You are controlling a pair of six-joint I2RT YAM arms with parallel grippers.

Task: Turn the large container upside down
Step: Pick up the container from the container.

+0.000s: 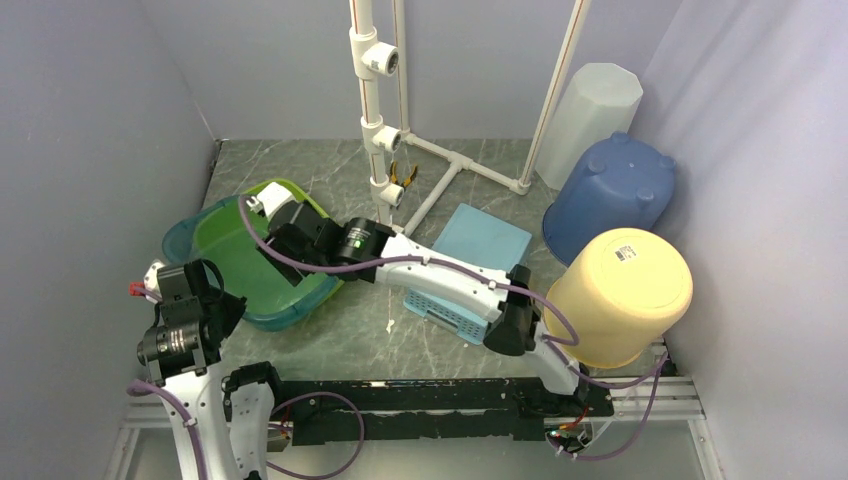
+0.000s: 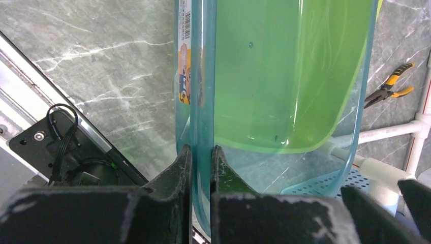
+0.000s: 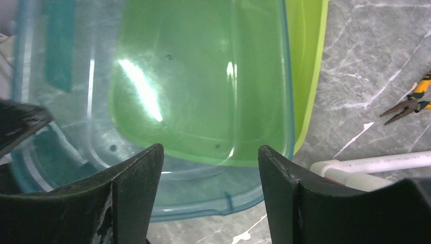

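Black scuffed pads of my left gripper (image 2: 201, 152) are clamping the thin side wall of the large translucent teal plastic container (image 2: 201, 86), the jaws closed with only that wall between them. My right gripper (image 3: 209, 152) is hanging above the same tub with its fingers spread wide, holding nothing. I am judging the pinch to be the weak point: the wall is looking slick and thin, and I am gripping it at one edge only. Once the tub starts turning, its weight may be levering against the pads until it slides out or twists. A smaller lime-green plastic tub (image 2: 284, 76) is lying underneath, loose as far as I can tell. My right arm is reaching across over the tub. The container itself is sitting at the left of the grey marbled table (image 2: 101, 66), mouth up; whether one side is lifting off the surface I cannot tell. It is showing the table through its clear walls, and it is carrying rounded corners, a rolled rim and a printed sticker (image 2: 184, 76) on its outer face. Further out, yellow-handled pliers (image 3: 411, 101) are lying by the white pipe frame (image 1: 380, 130), well apart from the tub, and a dark blue bucket (image 1: 610, 190) is resting bottom-up at the far right.
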